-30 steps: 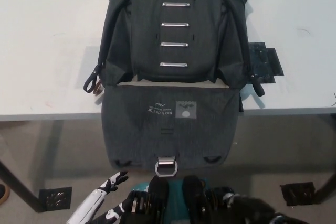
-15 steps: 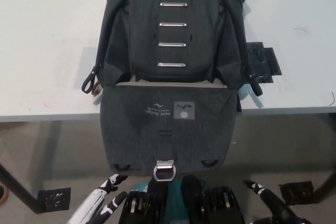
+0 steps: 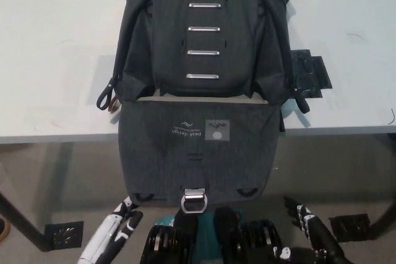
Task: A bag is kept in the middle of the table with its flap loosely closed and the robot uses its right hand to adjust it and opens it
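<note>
I see the white table [image 3: 55, 47] carrying the dark grey bag [image 3: 201, 35] at its middle, flap [image 3: 198, 149] hanging open over the near edge, metal buckle [image 3: 195, 200] at its tip. My black right hand [image 3: 309, 230] sits low right, fingers spread, empty. White left hand [image 3: 120, 227] rests low left; I can't judge its grip.

I read one brand on the bag [image 3: 201, 60]: white lettering "peak design" printed on the opened flap [image 3: 197, 153], upside down from my view, under a small line logo. At its 3 o'clock sat a grey square label [image 3: 218, 130]; its markings were too small to read.
</note>
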`<act>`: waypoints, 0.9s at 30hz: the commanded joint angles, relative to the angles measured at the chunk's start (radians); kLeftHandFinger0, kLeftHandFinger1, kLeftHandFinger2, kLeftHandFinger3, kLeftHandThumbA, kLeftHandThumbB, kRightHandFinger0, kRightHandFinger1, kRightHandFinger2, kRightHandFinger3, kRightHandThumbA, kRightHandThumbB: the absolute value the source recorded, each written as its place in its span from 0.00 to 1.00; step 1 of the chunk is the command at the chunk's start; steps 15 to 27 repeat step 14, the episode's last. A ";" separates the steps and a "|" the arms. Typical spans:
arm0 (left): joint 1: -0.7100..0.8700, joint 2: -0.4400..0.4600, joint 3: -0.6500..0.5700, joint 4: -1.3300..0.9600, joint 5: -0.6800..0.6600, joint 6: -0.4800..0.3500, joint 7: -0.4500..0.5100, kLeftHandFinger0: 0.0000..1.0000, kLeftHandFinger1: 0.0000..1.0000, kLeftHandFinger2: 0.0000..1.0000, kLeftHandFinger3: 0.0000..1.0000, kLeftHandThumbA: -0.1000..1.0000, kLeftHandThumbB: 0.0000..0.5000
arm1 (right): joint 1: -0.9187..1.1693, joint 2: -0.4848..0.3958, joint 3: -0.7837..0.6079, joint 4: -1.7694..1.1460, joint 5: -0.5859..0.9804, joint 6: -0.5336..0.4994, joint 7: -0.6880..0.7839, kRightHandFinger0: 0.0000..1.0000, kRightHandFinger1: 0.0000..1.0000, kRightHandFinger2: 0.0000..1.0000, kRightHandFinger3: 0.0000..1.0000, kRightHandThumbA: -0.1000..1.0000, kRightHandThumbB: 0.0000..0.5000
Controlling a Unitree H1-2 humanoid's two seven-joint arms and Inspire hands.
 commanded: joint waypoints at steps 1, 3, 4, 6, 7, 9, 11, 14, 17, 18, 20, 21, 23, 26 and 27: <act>-0.032 -0.026 0.076 -0.016 -0.066 0.026 0.079 1.00 1.00 1.00 1.00 1.00 0.26 | -0.030 0.046 -0.083 -0.010 0.342 -0.278 -0.019 1.00 1.00 1.00 1.00 1.00 0.50; -0.035 -0.029 0.080 -0.018 -0.062 0.029 0.074 1.00 1.00 1.00 1.00 1.00 0.30 | -0.034 0.052 -0.097 -0.004 0.382 -0.287 -0.004 1.00 1.00 1.00 1.00 1.00 0.55; -0.034 -0.029 0.081 -0.021 -0.062 0.033 0.072 1.00 1.00 1.00 1.00 1.00 0.31 | -0.032 0.055 -0.102 -0.007 0.397 -0.288 0.001 1.00 1.00 1.00 1.00 1.00 0.59; -0.040 -0.029 0.084 -0.017 -0.066 0.031 0.066 1.00 1.00 1.00 1.00 1.00 0.30 | -0.032 0.058 -0.111 -0.016 0.424 -0.295 0.008 1.00 1.00 1.00 1.00 1.00 0.59; -0.043 -0.028 0.085 -0.014 -0.062 0.029 0.068 1.00 1.00 1.00 1.00 1.00 0.30 | -0.034 0.060 -0.114 -0.018 0.435 -0.309 0.008 1.00 1.00 1.00 1.00 1.00 0.57; -0.048 -0.028 0.089 -0.012 -0.061 0.028 0.065 1.00 1.00 1.00 1.00 1.00 0.28 | -0.035 0.059 -0.115 -0.030 0.443 -0.324 0.002 1.00 1.00 1.00 1.00 1.00 0.65; -0.052 -0.029 0.092 -0.009 -0.058 0.029 0.063 1.00 1.00 1.00 1.00 1.00 0.29 | -0.033 0.062 -0.117 -0.044 0.457 -0.329 -0.002 1.00 1.00 1.00 1.00 1.00 0.69; -0.050 -0.034 0.094 -0.017 -0.063 0.044 0.056 1.00 1.00 1.00 1.00 1.00 0.30 | -0.028 0.058 -0.121 -0.061 0.482 -0.327 0.005 1.00 1.00 1.00 1.00 1.00 0.74; -0.050 -0.034 0.094 -0.017 -0.063 0.044 0.056 1.00 1.00 1.00 1.00 1.00 0.30 | -0.028 0.058 -0.121 -0.061 0.482 -0.327 0.005 1.00 1.00 1.00 1.00 1.00 0.74; -0.050 -0.034 0.094 -0.017 -0.063 0.044 0.056 1.00 1.00 1.00 1.00 1.00 0.30 | -0.028 0.058 -0.121 -0.061 0.482 -0.327 0.005 1.00 1.00 1.00 1.00 1.00 0.74; -0.050 -0.034 0.094 -0.017 -0.063 0.044 0.056 1.00 1.00 1.00 1.00 1.00 0.30 | -0.028 0.058 -0.121 -0.061 0.482 -0.327 0.005 1.00 1.00 1.00 1.00 1.00 0.74; -0.050 -0.034 0.094 -0.017 -0.063 0.044 0.056 1.00 1.00 1.00 1.00 1.00 0.30 | -0.028 0.058 -0.121 -0.061 0.482 -0.327 0.005 1.00 1.00 1.00 1.00 1.00 0.74; -0.050 -0.034 0.094 -0.017 -0.063 0.044 0.056 1.00 1.00 1.00 1.00 1.00 0.30 | -0.028 0.058 -0.121 -0.061 0.482 -0.327 0.005 1.00 1.00 1.00 1.00 1.00 0.74; -0.050 -0.034 0.094 -0.017 -0.063 0.044 0.056 1.00 1.00 1.00 1.00 1.00 0.30 | -0.028 0.058 -0.121 -0.061 0.482 -0.327 0.005 1.00 1.00 1.00 1.00 1.00 0.74; -0.050 -0.034 0.094 -0.017 -0.063 0.044 0.056 1.00 1.00 1.00 1.00 1.00 0.30 | -0.028 0.058 -0.121 -0.061 0.482 -0.327 0.005 1.00 1.00 1.00 1.00 1.00 0.74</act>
